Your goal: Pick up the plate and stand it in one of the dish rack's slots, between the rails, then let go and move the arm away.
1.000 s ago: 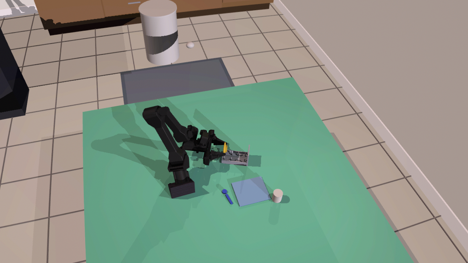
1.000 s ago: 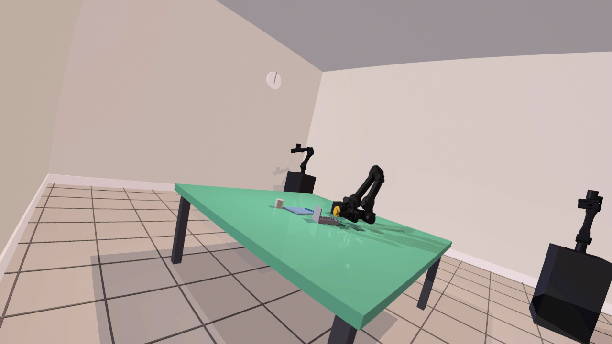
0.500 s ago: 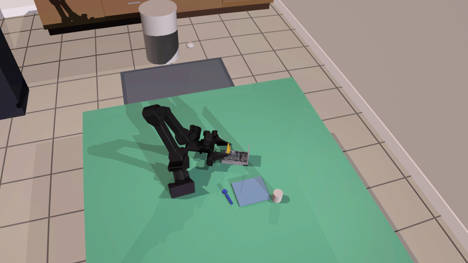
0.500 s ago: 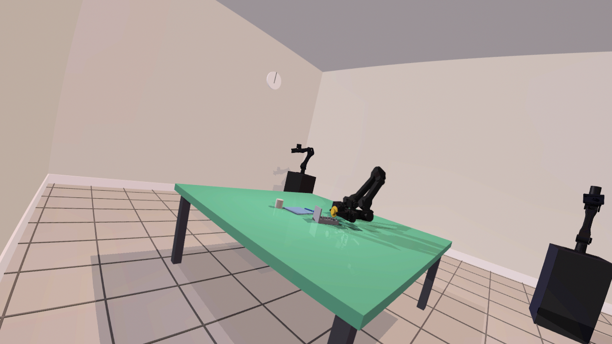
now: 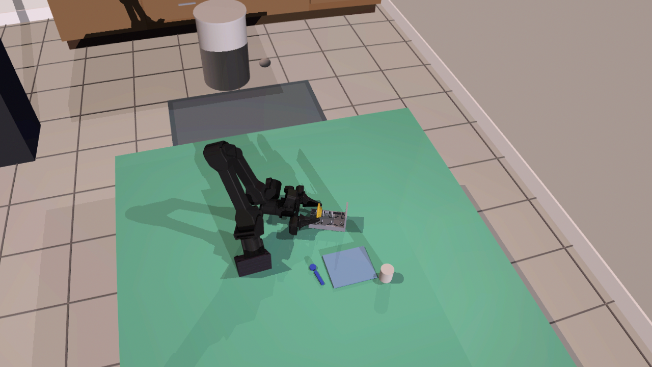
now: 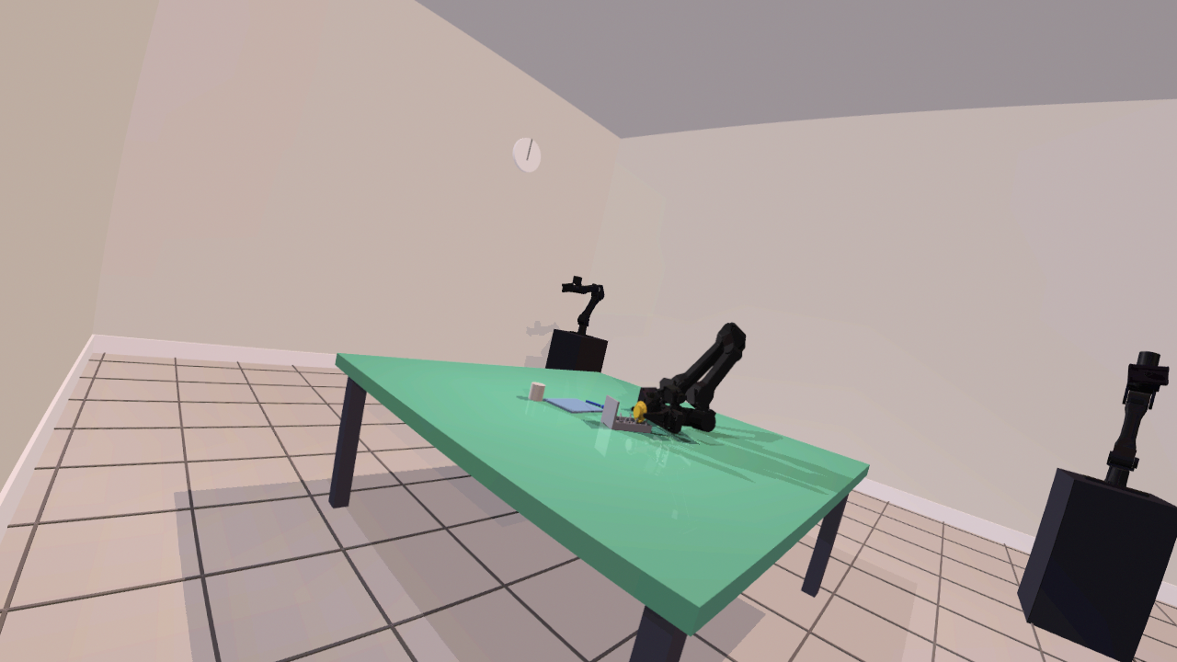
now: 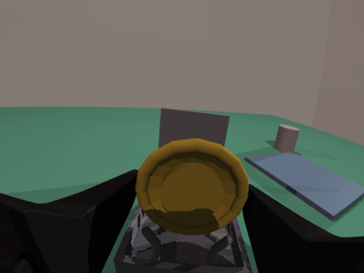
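A yellow plate (image 5: 319, 210) (image 6: 639, 411) (image 7: 192, 186) stands on edge, its face toward the wrist camera. My gripper (image 5: 320, 213) (image 7: 191, 184) is shut on the plate, with one finger at each side of its rim. The grey dish rack (image 5: 328, 228) (image 6: 632, 428) (image 7: 125, 262) has small rails and a tall end panel. The plate is over the near part of the rack, in front of the end panel. Whether its lower edge touches the rack or sits between rails is hidden. In the exterior view the gripper is partly behind the plate.
A flat blue board (image 5: 349, 267) (image 6: 574, 405) (image 7: 303, 182) lies beside the rack. A pinkish cup (image 5: 386, 273) (image 6: 536, 392) (image 7: 287, 138) stands at the board's far corner. A blue spoon (image 5: 318, 277) lies between the board and the arm's base.
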`<state>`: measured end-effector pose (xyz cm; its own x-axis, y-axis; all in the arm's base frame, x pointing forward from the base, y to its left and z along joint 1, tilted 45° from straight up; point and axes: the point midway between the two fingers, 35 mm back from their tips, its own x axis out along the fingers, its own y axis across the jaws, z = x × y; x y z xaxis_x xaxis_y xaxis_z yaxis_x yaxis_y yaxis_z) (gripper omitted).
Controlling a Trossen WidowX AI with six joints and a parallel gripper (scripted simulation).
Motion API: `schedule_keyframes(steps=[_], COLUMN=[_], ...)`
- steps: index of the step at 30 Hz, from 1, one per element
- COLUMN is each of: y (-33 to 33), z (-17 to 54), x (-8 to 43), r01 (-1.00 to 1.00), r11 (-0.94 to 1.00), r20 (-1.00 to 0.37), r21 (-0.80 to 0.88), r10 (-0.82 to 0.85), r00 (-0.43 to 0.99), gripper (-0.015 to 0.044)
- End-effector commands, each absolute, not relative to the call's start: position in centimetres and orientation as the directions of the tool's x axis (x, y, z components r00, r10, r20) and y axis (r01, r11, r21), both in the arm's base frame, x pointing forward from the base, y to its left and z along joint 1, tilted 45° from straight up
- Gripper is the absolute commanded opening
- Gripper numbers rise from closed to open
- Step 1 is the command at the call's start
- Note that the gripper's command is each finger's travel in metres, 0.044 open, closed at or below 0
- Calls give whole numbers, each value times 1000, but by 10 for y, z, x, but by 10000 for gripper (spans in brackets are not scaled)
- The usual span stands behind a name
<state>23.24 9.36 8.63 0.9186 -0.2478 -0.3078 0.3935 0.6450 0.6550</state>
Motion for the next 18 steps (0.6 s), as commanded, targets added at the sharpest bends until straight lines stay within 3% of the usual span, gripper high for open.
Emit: schedule_keyframes(steps=[1, 5, 18], y=[93, 93, 93], z=[86, 86, 86], x=[232, 232, 232], r01=[395, 395, 394], r11=[649, 649, 645], r20=[-310, -310, -308], r21=[651, 651, 655], r10=[-248, -248, -248], r00=[918, 918, 918], gripper=[0, 0, 341])
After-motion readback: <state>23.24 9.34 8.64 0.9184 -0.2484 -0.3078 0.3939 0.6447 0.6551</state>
